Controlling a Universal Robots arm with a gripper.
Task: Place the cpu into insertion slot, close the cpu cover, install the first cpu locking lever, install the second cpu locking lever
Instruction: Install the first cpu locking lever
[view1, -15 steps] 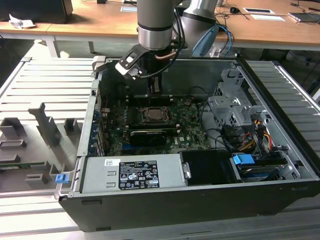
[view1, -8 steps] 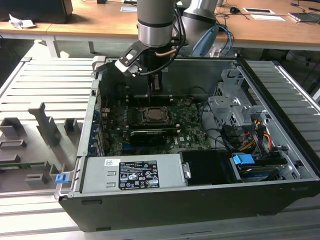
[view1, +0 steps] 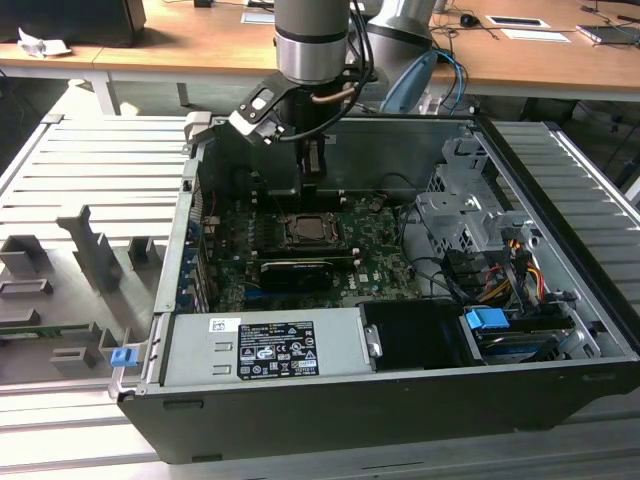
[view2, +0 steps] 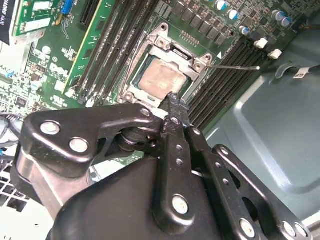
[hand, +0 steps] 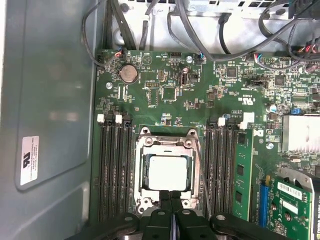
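The small flat square chip with a pale silvery-beige metal face (hand: 169, 172) lies in the square black socket (hand: 145, 172) on the green circuit board (hand: 165, 95), and the thin grey metal frame plate (hand: 167, 143) lies around it. The black pincer (hand: 170, 194) is clenched on nothing, its tips meeting at the plate's edge. A thin wire lever (view2: 235, 67) juts out free beside the socket. A push here could skid off the plate and scrape the chip's face. A lever missing its hook would likely leave the plate loose.
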